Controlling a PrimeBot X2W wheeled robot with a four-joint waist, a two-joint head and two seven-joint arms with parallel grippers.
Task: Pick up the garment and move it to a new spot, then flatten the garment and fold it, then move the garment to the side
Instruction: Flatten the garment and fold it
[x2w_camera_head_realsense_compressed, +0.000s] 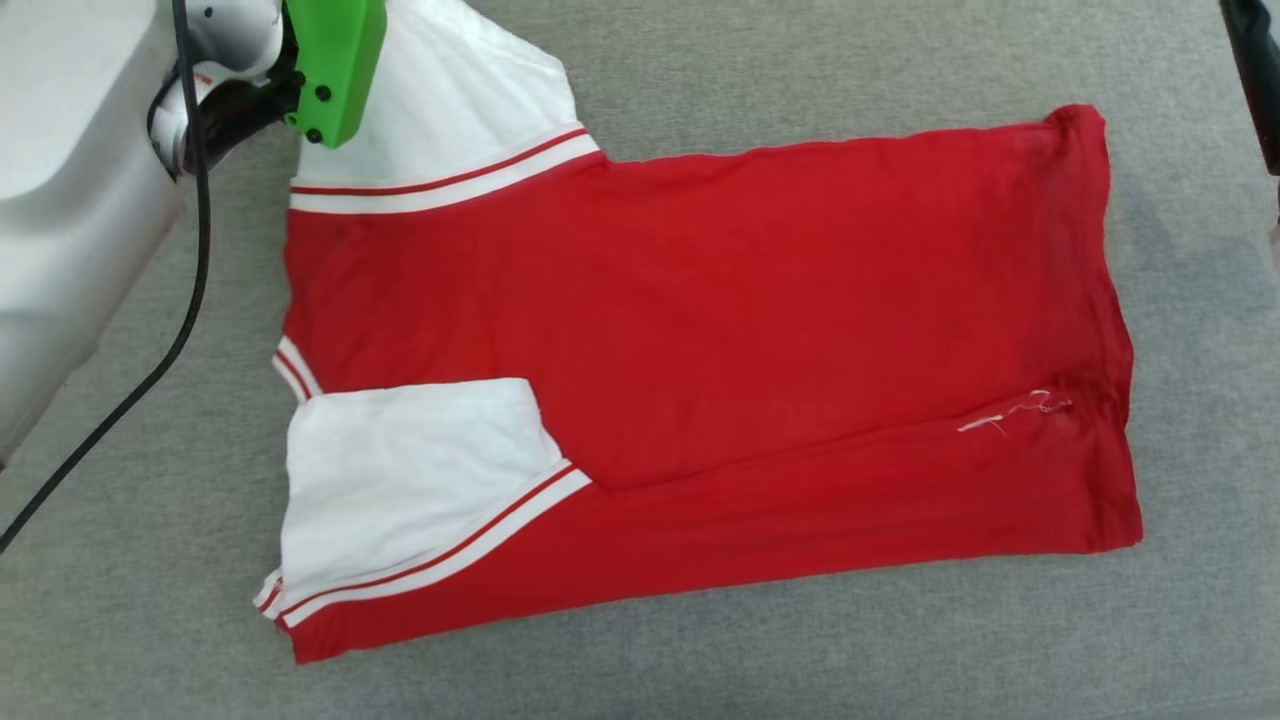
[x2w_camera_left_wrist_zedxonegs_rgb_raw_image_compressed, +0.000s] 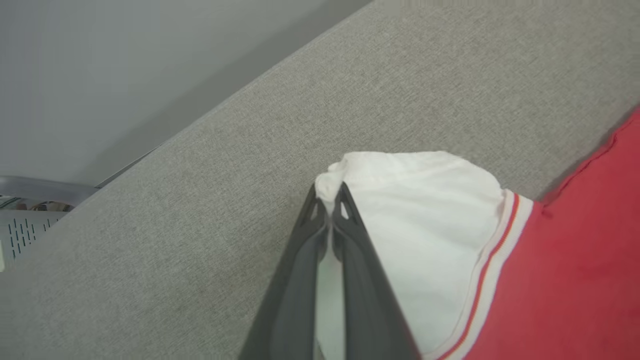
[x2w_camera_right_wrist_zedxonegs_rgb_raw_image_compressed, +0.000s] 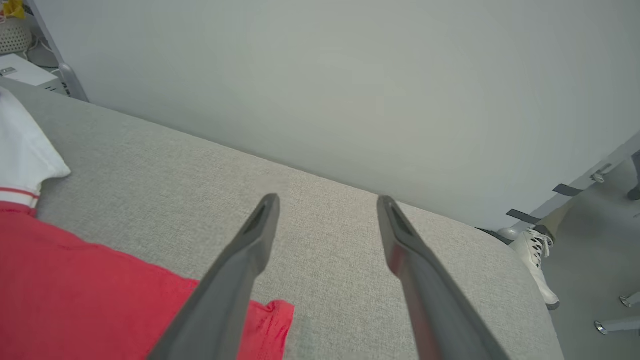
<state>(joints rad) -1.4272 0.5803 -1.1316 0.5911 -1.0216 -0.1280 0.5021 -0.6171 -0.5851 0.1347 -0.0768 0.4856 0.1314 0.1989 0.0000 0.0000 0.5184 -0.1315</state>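
Left wrist view: left fingers (x2w_camera_left_wrist_zedxonegs_rgb_raw_image_compressed: 352, 250) pinch the one garment (x2w_camera_left_wrist_zedxonegs_rgb_raw_image_compressed: 430, 240); right fingers (x2w_camera_right_wrist_zedxonegs_rgb_raw_image_compressed: 250, 250) apart

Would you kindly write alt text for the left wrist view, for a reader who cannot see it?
The left gripper, its dark jaws closed together, pinches the edge of the white sleeve of the garment, a red T-shirt lying on a grey cloth-covered surface. Red-and-white striped trim separates sleeve from red body at the right.

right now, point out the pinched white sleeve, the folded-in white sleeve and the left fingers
pinched white sleeve (x2w_camera_left_wrist_zedxonegs_rgb_raw_image_compressed: 425, 215), left wrist view, middle of its white cloth
folded-in white sleeve (x2w_camera_head_realsense_compressed: 410, 470), head view, centre of the white panel
left fingers (x2w_camera_left_wrist_zedxonegs_rgb_raw_image_compressed: 357, 280), left wrist view, shaft of one dark finger
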